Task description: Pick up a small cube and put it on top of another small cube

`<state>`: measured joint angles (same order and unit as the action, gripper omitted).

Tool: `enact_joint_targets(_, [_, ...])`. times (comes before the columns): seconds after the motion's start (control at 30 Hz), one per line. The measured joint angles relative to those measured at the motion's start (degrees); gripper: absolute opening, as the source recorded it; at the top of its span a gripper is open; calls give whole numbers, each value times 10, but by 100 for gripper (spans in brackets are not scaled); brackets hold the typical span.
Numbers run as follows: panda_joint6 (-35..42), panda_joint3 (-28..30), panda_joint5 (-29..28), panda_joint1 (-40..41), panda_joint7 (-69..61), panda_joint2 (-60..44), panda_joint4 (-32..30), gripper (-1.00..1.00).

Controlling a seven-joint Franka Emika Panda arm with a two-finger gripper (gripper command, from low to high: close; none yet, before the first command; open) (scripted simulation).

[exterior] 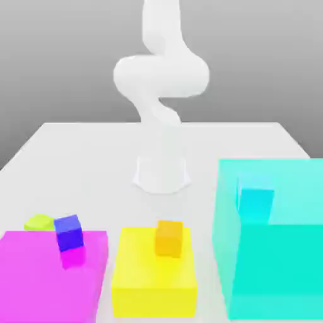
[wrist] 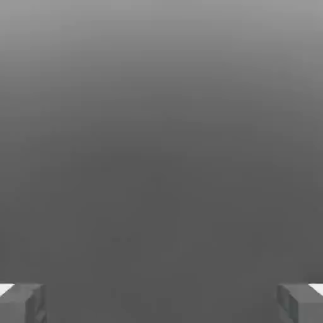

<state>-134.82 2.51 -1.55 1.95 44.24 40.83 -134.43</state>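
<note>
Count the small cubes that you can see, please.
3, maybe more hidden: blue cube on the magenta block, orange cube on the yellow block, cyan cube behind the teal block.

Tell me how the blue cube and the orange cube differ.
The blue cube sits on the magenta block; the orange cube sits on the yellow block. The blue cube stands near its block's back edge, turned at an angle; the orange cube is nearer its block's middle, squarer to the edges. Both are small, upright and ungripped.
</note>
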Motion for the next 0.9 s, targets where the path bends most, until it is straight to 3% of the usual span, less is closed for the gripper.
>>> enact_joint_targets(0.4, [-152,158,-35,96,-111,-248,-131,0])
enact_joint_targets(0.53, [-203,215,-13,122,-171,-333,-174,0])
enact_joint_targets(0.67, [-253,248,53,164,-263,-423,-217,0])
enact_joint_targets(0.77, [-294,207,135,209,-337,-491,-222,0])
enact_joint_targets(0.9, [-355,107,234,289,-413,-574,-204,0])
